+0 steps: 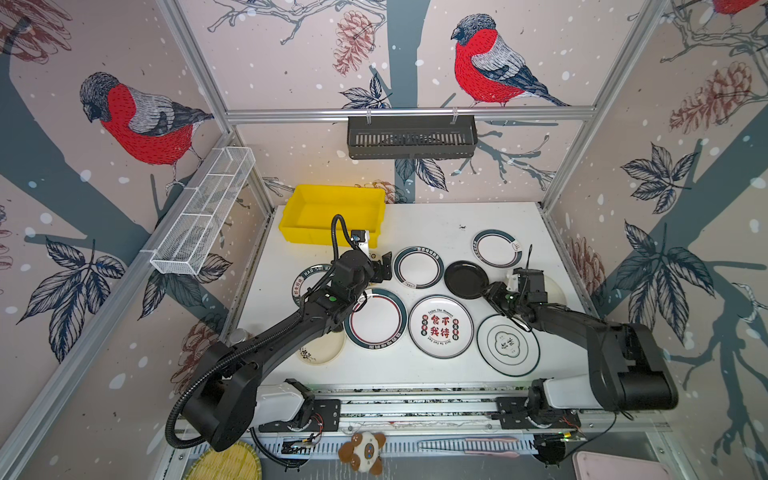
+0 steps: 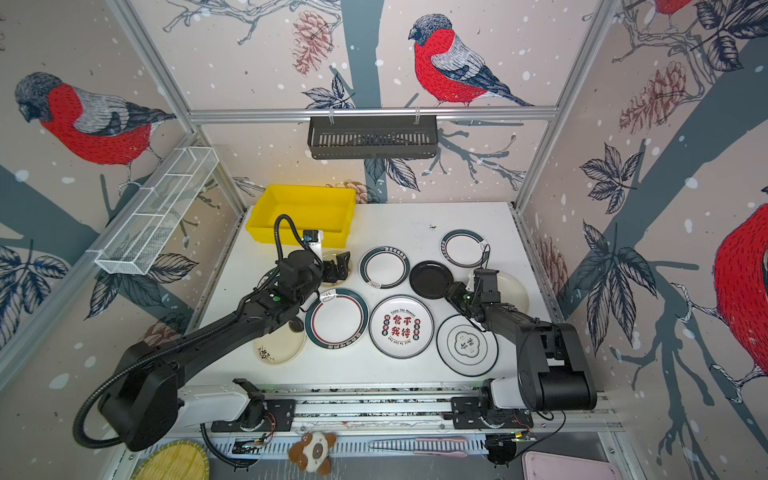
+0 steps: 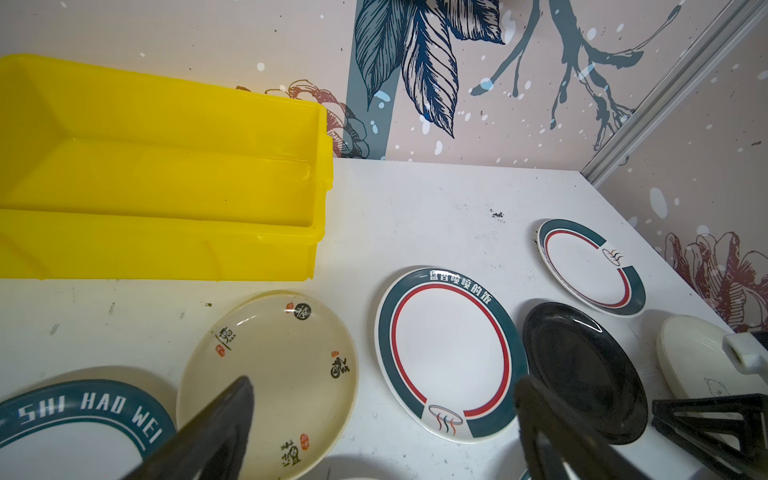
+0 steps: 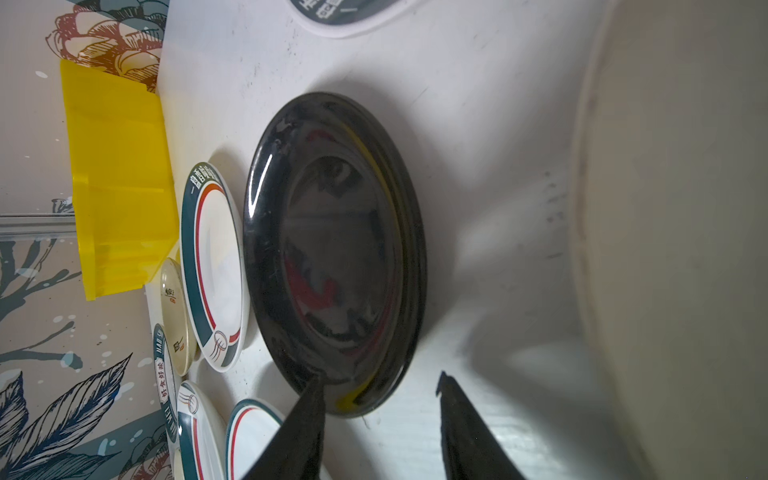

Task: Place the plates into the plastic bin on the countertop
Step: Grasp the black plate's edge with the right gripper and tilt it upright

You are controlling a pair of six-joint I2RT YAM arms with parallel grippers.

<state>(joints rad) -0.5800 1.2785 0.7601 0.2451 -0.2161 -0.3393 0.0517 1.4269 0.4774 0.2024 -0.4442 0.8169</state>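
Note:
The empty yellow plastic bin stands at the countertop's back left. Several plates lie flat on the white top, among them a black plate, a green-and-red rimmed plate and a cream plate. My left gripper hangs open above the gap between the cream and green-rimmed plates, holding nothing. My right gripper is low at the black plate's near edge. Its jaws straddle the rim, one finger over the plate, one over bare table, with a gap showing.
More plates fill the front: a red-lettered one, a large green-rimmed one, a thin-rimmed one. A black slotted basket and a white wire basket hang on the walls. A bamboo disc lies below the front rail.

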